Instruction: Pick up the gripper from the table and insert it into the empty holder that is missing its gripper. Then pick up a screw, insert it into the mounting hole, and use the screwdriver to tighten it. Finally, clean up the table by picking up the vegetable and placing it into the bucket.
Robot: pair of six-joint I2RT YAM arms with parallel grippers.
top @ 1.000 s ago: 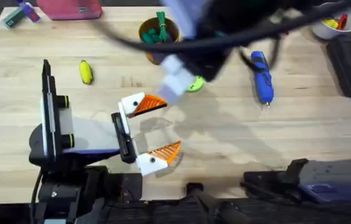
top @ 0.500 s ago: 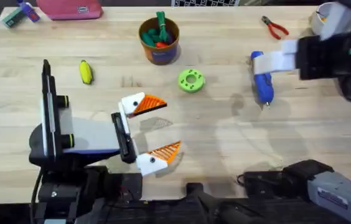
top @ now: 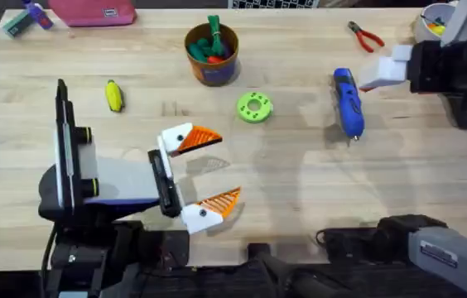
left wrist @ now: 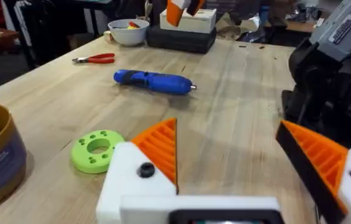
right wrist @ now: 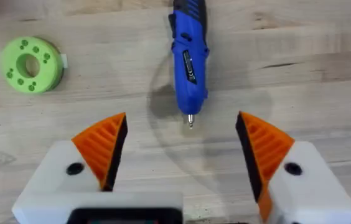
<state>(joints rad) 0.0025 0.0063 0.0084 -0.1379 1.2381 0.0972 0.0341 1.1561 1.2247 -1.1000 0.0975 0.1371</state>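
Observation:
The blue screwdriver (top: pixel 348 101) lies on the table at the right, its bit toward the front edge. My right gripper (right wrist: pixel 182 146) hangs open high above the table by the screwdriver's handle, both white fingers carrying orange tips, nothing held. My left gripper (top: pixel 217 170) rests open near the table's front left, also with two orange tips (left wrist: pixel 160 146). The yellow vegetable (top: pixel 114 96) lies at the left. Farther back stands the orange-brown bucket (top: pixel 211 51), holding green and red toy pieces. The loose gripper, the empty holder and the screw are out of view.
A green ring (top: pixel 254 108) with small holes lies between the bucket and the screwdriver. Red pliers (top: pixel 366 36) and a white bowl (top: pixel 432 16) are at the back right. A pink object (top: pixel 93 10) sits at the back left.
The right arm has swept from over the table's middle to the far right, ending by the screwdriver. The left arm and the objects have not moved.

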